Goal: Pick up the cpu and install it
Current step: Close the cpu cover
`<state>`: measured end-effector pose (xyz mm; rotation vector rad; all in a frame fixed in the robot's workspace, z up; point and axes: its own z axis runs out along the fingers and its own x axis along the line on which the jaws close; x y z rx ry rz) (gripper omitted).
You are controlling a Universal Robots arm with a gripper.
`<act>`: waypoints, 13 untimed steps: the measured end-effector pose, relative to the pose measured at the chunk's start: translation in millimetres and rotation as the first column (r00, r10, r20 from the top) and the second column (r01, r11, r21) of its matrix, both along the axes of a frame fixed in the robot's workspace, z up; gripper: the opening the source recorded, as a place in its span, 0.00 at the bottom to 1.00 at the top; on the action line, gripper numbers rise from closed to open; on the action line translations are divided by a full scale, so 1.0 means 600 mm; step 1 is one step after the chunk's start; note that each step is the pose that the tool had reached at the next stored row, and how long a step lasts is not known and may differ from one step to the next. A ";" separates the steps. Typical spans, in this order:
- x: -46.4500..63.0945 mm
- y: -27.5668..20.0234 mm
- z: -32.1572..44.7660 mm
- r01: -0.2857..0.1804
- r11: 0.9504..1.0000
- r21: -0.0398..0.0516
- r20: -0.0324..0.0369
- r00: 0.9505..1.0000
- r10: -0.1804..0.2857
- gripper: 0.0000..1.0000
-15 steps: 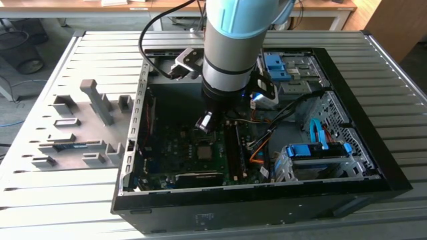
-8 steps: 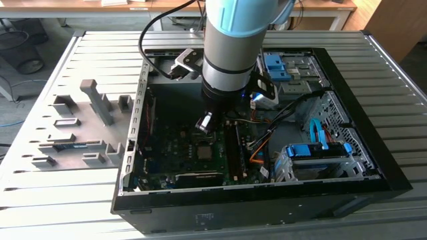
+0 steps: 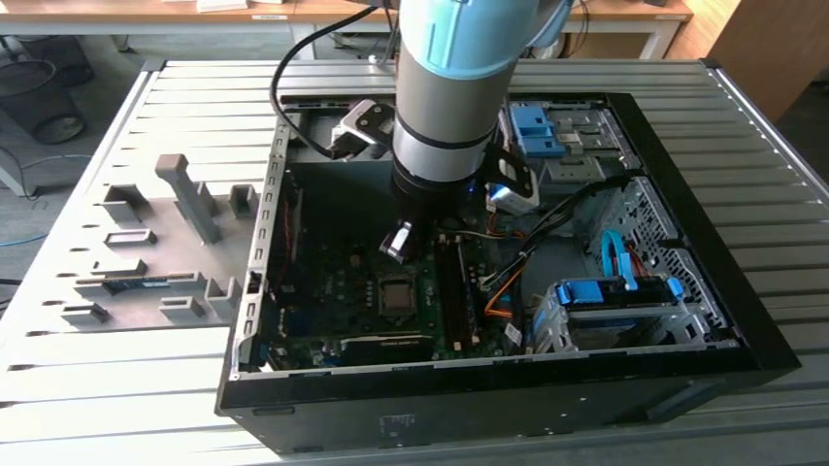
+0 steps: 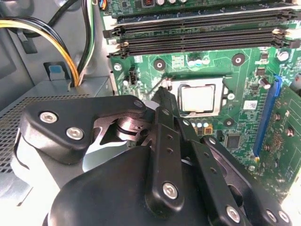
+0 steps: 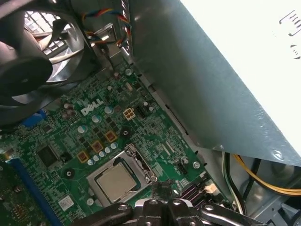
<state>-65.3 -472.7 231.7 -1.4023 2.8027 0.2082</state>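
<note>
The small, flat, square silvery-grey cpu (image 4: pixel 198 98) (image 5: pixel 114 181) lies seated in the dark metal socket frame (image 5: pixel 141 169) on the green motherboard (image 4: pixel 244 84) (image 5: pixel 89 132). The black gripper (image 4: pixel 165 96) hangs just beside the socket, near the cpu but apart from it; its fingers are closed. The black memory slots (image 4: pixel 197 35) lie beside the socket
</note>
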 end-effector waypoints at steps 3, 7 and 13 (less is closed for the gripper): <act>0.000 0.0000 -0.001 -0.009 1.000 -0.009 0.000 1.000 0.009 0.10; 0.000 -0.0001 0.007 -0.012 1.000 -0.010 0.001 1.000 0.012 0.10; 0.000 0.0000 0.026 -0.025 1.000 -0.012 0.001 1.000 0.025 0.10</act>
